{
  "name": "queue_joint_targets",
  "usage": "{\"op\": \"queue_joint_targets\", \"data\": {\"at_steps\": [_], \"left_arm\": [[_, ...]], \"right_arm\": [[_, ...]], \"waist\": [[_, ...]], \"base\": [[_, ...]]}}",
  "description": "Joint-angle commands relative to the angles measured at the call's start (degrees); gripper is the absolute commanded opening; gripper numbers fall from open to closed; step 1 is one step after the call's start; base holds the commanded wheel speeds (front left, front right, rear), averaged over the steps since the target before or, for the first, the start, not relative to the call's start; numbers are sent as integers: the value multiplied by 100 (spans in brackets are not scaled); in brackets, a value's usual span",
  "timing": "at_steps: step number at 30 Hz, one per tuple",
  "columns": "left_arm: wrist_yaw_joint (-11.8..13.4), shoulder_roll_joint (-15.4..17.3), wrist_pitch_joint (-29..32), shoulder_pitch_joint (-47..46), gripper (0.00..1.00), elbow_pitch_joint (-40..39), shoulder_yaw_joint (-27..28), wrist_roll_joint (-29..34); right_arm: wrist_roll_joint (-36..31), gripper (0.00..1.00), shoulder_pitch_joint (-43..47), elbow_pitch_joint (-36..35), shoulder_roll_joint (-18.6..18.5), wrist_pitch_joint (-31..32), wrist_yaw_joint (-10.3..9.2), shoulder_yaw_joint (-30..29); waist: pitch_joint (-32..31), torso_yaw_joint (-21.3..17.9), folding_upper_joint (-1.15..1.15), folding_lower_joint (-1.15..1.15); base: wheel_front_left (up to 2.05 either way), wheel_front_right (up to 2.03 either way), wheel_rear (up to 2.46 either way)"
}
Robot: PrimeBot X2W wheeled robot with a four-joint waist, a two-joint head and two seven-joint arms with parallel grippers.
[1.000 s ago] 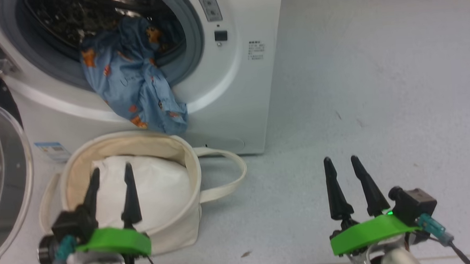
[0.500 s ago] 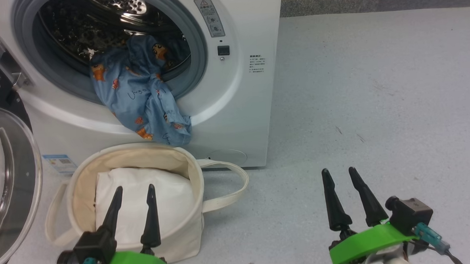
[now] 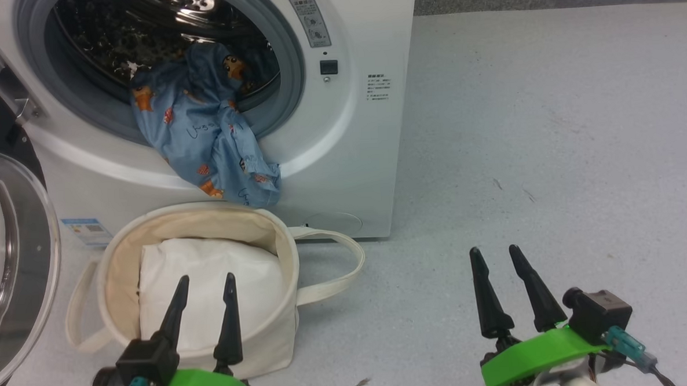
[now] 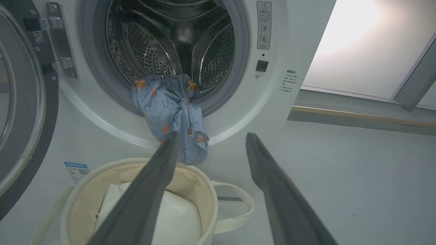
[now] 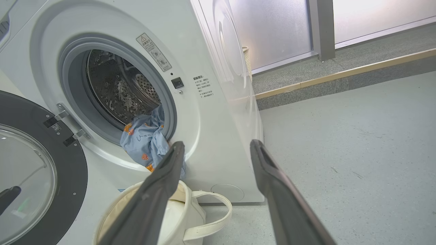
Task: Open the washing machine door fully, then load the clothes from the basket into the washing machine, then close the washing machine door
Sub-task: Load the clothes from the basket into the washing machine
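While clothes [image 3: 214, 146] spill from washing machine [image 3: 365, 157], basket [image 3: 272, 344] holds white liner [image 3: 248, 278].

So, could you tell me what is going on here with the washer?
The robot is partway through loading laundry. The washing machine door stands open, and the light-blue clothes hang half out of the washing machine, above the basket, which holds a white liner. Both grippers are open and empty: the left gripper over the basket, the right gripper over the floor.

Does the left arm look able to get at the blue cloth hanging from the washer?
Probably yes: the open left gripper hovers near the basket, the blue cloth hangs straight ahead of it, and the door stands swung aside, nothing between.
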Motion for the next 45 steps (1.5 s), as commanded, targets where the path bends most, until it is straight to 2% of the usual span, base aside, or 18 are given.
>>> {"op": "queue_joint_targets", "data": {"at_steps": [1,9,14,24,30,35,37,45], "left_arm": [[25,71,-26,-243,100,-149,154,-8],[36,71,-26,-359,100,52,169,32],[30,71,-26,-800,100,453,202,107],[-139,72,-26,-2623,100,1953,849,77],[-178,201,-26,-3749,100,2841,1228,103],[-140,408,-26,-4496,100,3498,1541,82],[-216,479,-26,-4743,100,3739,1655,21],[-192,753,-26,-5573,100,4308,1727,185]], "right_arm": [[-33,100,-71,-182,16,-70,1,125],[-11,100,-135,-244,16,-70,1,147],[-68,100,-276,-317,16,-70,1,150],[-238,100,-887,-559,16,-70,1,59],[-278,100,-1211,-636,16,-70,1,44],[-280,100,-1404,-685,16,-70,1,63],[-261,100,-1455,-702,16,-70,1,66],[-248,100,-1513,-730,16,-70,1,121]], "waist": [[14,4,0,0],[204,-11,0,0],[644,-10,0,0],[2134,-37,0,0],[2869,-125,0,0],[3222,-255,0,0],[3301,-326,0,0],[3570,-525,0,0]], "base": [[0,0,0],[0,0,0],[0,0,0],[0,0,0],[0,0,0],[0,0,0],[0,0,0],[0,0,0]]}}
